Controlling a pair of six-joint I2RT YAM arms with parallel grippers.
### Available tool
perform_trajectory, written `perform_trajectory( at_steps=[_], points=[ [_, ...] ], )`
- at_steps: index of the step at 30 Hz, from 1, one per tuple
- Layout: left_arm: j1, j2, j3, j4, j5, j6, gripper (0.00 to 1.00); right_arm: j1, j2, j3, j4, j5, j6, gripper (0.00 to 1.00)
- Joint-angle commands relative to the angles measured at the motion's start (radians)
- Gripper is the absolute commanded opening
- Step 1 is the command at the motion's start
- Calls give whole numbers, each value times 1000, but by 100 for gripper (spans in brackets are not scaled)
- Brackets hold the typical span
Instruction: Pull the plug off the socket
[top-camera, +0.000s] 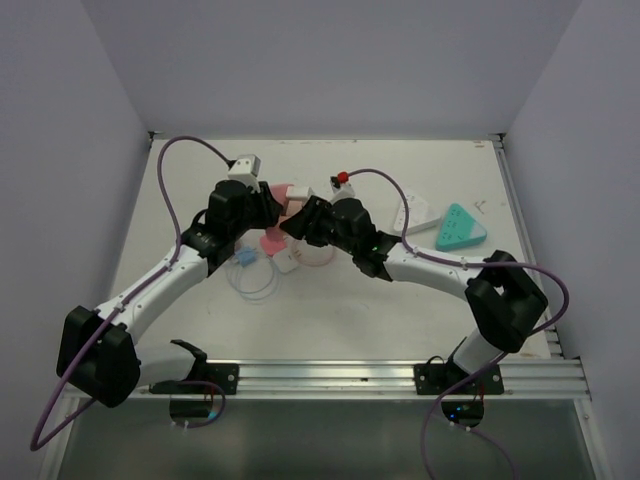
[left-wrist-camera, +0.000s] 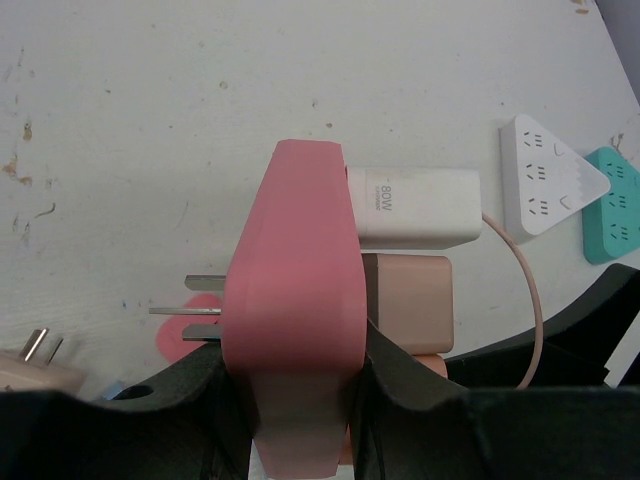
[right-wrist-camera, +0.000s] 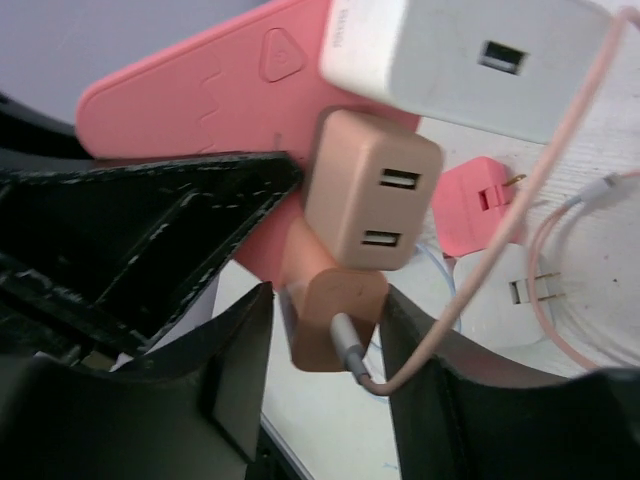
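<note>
Currently the left gripper (left-wrist-camera: 295, 358) is clamped on the pink socket (left-wrist-camera: 290, 250), held aloft over the middle of the tabletop (top-camera: 350, 320); the right gripper (right-wrist-camera: 332, 350) straddles the lowest plug (right-wrist-camera: 330, 300), contact unclear. Gripping so near its cable (left-wrist-camera: 538, 300), it may slip off, or twist the pink socket loose

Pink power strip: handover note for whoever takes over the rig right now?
Left tool: shut on the pink triangular plastic power strip, held up off the white table.
Right tool: jaws straddle the small peach plastic plug with a cable at the strip's lower end; firm grip not confirmed.
Seated in the strip: that plug, the white block charger, the beige two-port USB charger.
Done: strip lifted, plug lined up.
Left: clamp the plug and pull it straight out while the strip is held.
</note>
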Motion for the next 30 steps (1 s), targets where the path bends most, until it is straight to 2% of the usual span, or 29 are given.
perform_trajectory(
  at_steps=[1, 4, 8, 11, 22, 30],
  points=[
    [-5, -38, 11, 160, 7, -9, 0, 3, 14, 26, 76, 35, 20, 47],
    [-5, -43, 8, 163, 0, -9, 0, 5, 10, 9, 76, 43, 24, 35],
    [-5, -49, 6, 162, -23, -9, 0, 5, -31, -33, 62, 75, 21, 8],
    [-5, -54, 6, 154, -66, 7, 0, 3, -79, -66, 35, 95, 15, 0],
    [1, -51, 6, 130, -217, 39, 0, -11, -311, -236, -87, 126, 16, 0],
    [4, -45, 11, 106, -307, 39, 0, -12, -420, -281, -162, 132, 1, 0]
  ],
)
